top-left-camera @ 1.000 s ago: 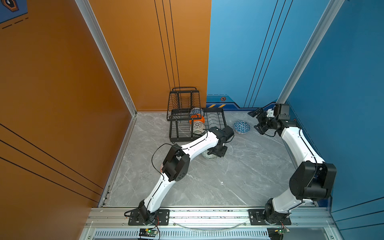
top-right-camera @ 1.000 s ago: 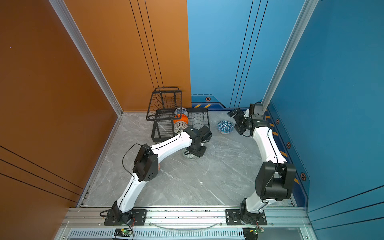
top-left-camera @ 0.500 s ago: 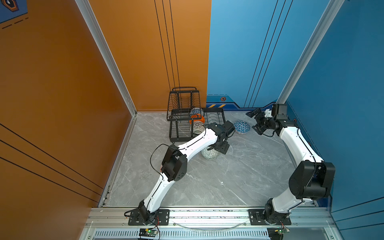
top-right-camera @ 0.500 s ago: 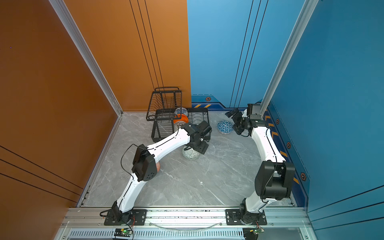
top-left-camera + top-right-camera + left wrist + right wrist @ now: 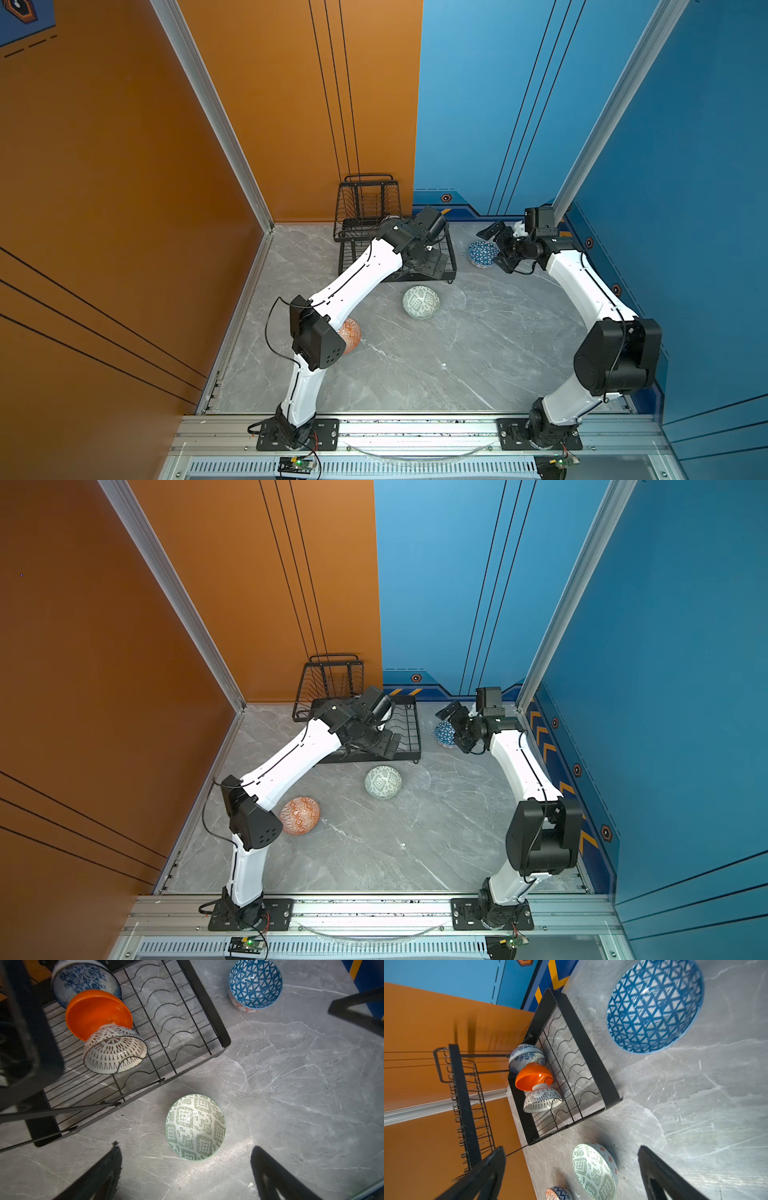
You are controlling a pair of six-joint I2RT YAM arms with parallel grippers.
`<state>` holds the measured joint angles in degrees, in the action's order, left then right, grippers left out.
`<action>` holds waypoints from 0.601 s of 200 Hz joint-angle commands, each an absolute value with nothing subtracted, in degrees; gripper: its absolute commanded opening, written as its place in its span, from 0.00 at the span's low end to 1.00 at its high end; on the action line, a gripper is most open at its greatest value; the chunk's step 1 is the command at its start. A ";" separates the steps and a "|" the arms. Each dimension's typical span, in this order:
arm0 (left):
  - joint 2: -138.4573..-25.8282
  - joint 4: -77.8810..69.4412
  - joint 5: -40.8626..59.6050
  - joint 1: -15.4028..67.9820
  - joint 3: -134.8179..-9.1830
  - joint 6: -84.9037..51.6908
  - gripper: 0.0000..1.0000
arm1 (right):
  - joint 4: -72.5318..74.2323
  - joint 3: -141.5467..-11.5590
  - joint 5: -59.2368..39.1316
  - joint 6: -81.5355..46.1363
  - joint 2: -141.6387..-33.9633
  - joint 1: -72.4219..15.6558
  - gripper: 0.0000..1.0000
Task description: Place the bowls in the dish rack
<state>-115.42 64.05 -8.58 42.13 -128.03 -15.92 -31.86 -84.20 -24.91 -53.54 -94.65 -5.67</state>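
While three bowls point(image 5: 97, 1012) lean in the dish rack point(image 5: 207, 1012), the left tool point(image 5: 186, 1147) hangs spread and empty over the pale green bowl point(image 5: 195, 1126) on the counter point(image 5: 291, 1084). The right tool point(image 5: 571, 1148), equally spread, faces the blue triangle bowl point(image 5: 654, 1005). The next move probably calls for lowering over a rim and pinching it.

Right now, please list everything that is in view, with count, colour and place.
rack: one, black wire, table's back
floral bowl: one, blue-white, rack's lower tray
orange bowl: one, plain orange, same tray, beside it
lattice bowl: one, white, same tray, front of the row
green bowl: one, pale green, table, before the rack
triangle bowl: one, blue-white, table, right of the rack
orange-white bowl: one, table, left side
table: one, grey marble
left gripper: one, black, open, at the rack's front
right gripper: one, black, open, beside the triangle bowl
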 commanded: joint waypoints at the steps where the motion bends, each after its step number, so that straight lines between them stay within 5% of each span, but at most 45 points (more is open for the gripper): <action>1: -111.26 64.12 -7.25 40.77 -125.46 -13.17 0.98 | -37.68 -86.51 -21.68 -52.47 -96.23 -9.87 1.00; 120: -79.94 44.22 1.17 31.02 -85.67 -16.02 0.98 | -48.95 -98.61 -18.36 -52.95 -110.81 -27.82 1.00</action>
